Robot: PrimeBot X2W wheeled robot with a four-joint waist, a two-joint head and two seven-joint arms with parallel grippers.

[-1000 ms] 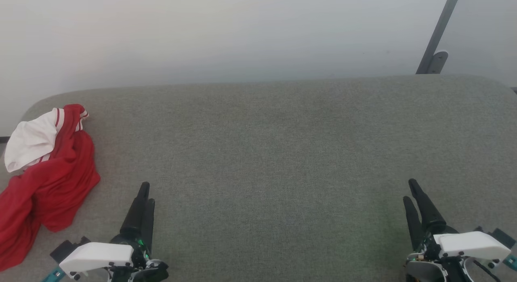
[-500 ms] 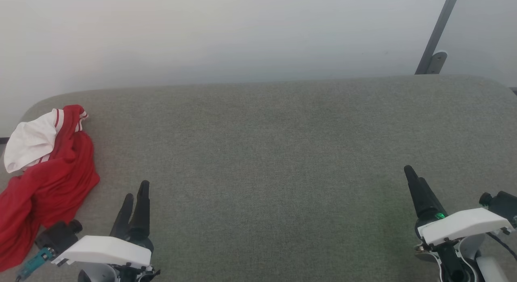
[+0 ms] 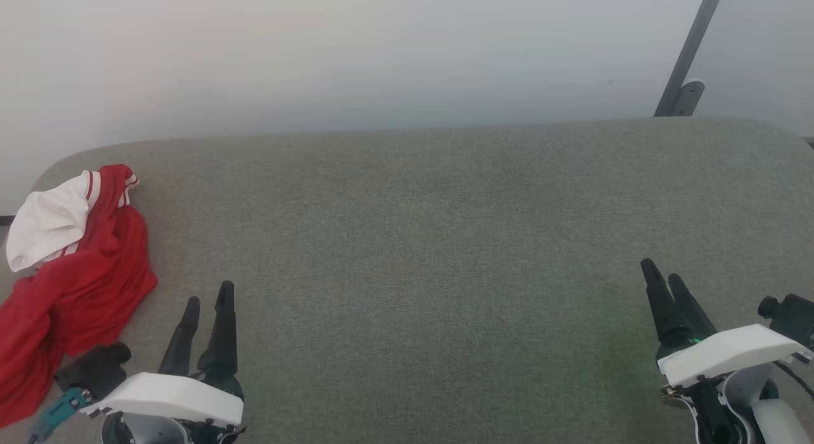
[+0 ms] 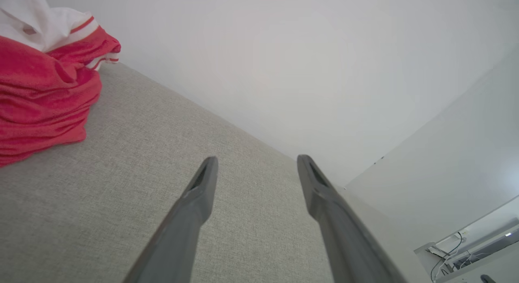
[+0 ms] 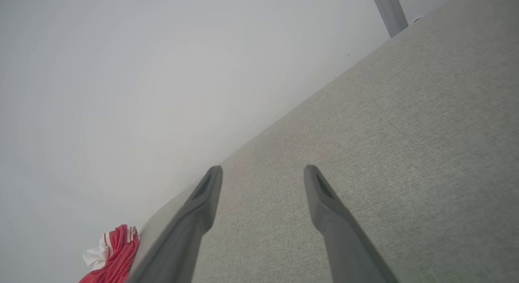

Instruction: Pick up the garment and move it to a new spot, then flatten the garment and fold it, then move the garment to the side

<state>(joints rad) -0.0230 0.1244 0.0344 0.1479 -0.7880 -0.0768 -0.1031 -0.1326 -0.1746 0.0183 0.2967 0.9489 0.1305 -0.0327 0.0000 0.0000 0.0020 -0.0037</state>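
The garment [image 3: 76,285] lies crumpled at the left end of the grey-green cushioned surface [image 3: 432,240], red with a white sleeve and striped trim on top. It fills the upper left of the left wrist view, garment [image 4: 40,84], and is small at the lower left of the right wrist view, garment [image 5: 111,254]. My left gripper [image 3: 207,301] stands open near the front edge, just right of the garment and apart from it, left gripper [image 4: 255,163]. My right gripper [image 3: 661,271] is open and empty at the front right, right gripper [image 5: 263,171].
A pale wall runs behind the surface. A grey metal post [image 3: 690,53] leans at the back right corner. The surface's rounded left corner lies just behind the garment. Cables and equipment [image 4: 458,250] sit beyond the far edge in the left wrist view.
Both wrists have rolled, so each pair of fingers now shows spread side by side. The right gripper has moved slightly forward. The garment has not moved.
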